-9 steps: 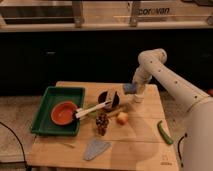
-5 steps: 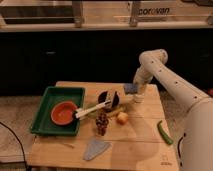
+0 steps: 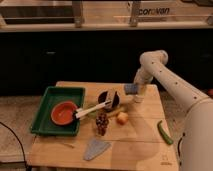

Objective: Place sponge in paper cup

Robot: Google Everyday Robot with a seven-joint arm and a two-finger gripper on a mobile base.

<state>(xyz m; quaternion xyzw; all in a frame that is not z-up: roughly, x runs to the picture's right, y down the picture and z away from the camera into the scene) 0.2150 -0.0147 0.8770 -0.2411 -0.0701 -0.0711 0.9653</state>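
Note:
My gripper hangs over the back right part of the wooden table. It is shut on the sponge, a small blue-grey block. The paper cup, small and white, stands directly below the gripper and sponge, just right of the dark bowl. The sponge sits at the cup's rim level, slightly to its left. I cannot tell whether it touches the cup.
A dark bowl holds a white-handled utensil. A green tray with a red-orange bowl is at the left. Dark grapes, an orange fruit, a green vegetable and a flat grey wedge lie nearer the front.

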